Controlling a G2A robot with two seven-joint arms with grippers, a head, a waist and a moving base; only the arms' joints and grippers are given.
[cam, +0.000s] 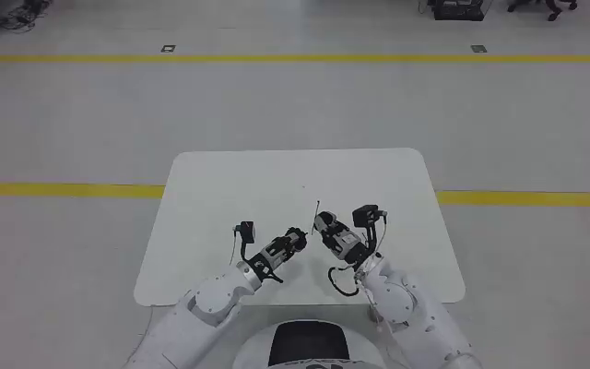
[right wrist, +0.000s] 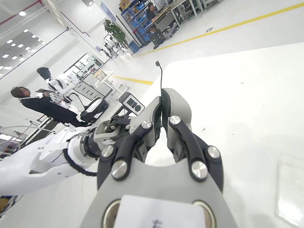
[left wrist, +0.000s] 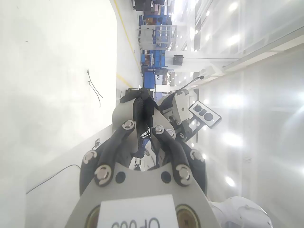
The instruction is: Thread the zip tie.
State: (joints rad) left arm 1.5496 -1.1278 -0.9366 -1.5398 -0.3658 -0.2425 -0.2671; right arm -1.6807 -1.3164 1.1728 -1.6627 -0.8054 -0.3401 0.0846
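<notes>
The right tool (cam: 318, 225) (right wrist: 162, 96) hangs above the near half of the white surface (cam: 230, 184) (right wrist: 237, 84), and everything here is placed from it. Its two grey fingers are pressed together with the ribbed black pads (right wrist: 166, 105) meeting, and they clamp a thin black zip tie (cam: 316, 214) (right wrist: 161, 77). The tie stands out from the fingertips as a straight, slender strip. It ends in a small square head at its free end, which points away from the right tool toward the far side of the surface. No part of the tie touches the surface.

The left tool (cam: 297, 236) (left wrist: 140, 96) is just beside the right tool, at about the same height. Its tip is turned toward the right tool, and the two tips are close but apart. Its fingers are drawn together with the dark pads touching. Whether anything is pinched between them cannot be told.

In the left wrist view, the right tool (left wrist: 178, 94) appears beyond the left tool's fingertips, with the zip tie (left wrist: 190, 83) slanting up out of it. Two more thin dark ties (left wrist: 95, 91) lie flat on the surface (left wrist: 47, 48), side by side and slightly curved. They are well apart from the right tool and touched by nothing.
</notes>
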